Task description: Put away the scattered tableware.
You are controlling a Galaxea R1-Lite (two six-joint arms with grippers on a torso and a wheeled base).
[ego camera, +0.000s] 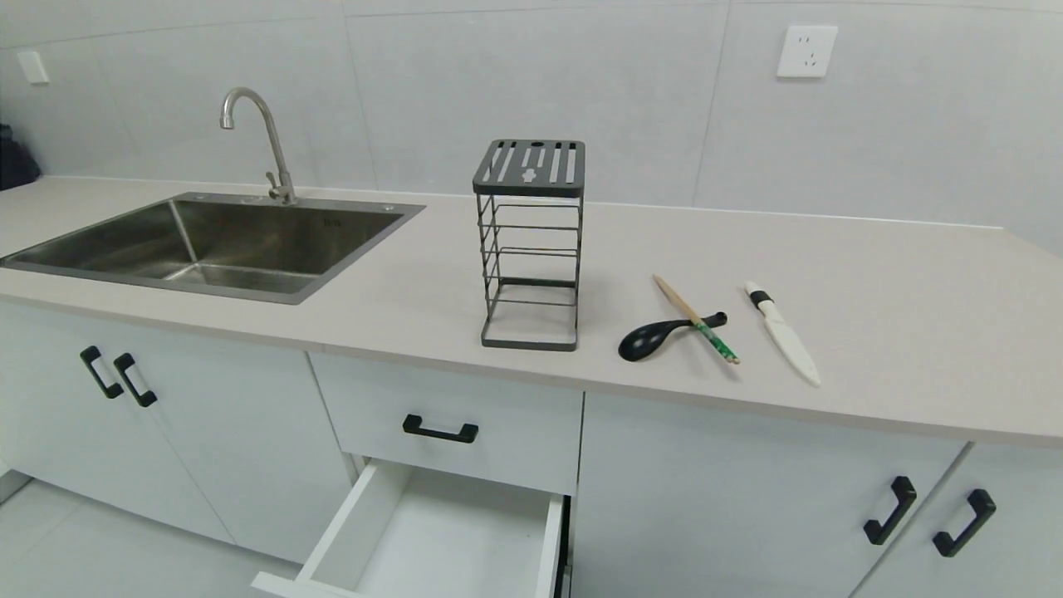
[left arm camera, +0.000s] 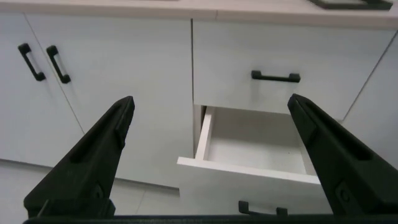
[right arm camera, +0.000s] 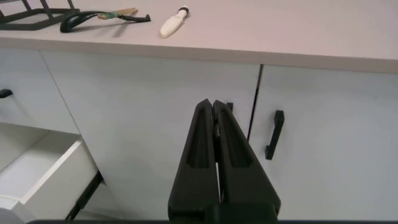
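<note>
the sink point(ego camera: 108, 241) is brushed steel with a dull sheen, its tap point(ego camera: 267, 137) brighter polished metal. the rack point(ego camera: 529, 170) is thin wire and slotted plate in matt dark grey. the spoon point(ego camera: 644, 340) is glossy black, the chopstick point(ego camera: 676, 298) bare pale wood with a green painted end, the knife point(ego camera: 783, 334) smooth matt white. the counter point(ego camera: 872, 274) looks smooth and matt, the wall tiles point(ego camera: 498, 75) faintly glossy.

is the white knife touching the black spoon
No, the white knife lies apart from the black spoon, with a chopstick and bare counter between them.

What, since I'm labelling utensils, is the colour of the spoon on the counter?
The spoon is black all over, clearest in the head view.
</note>
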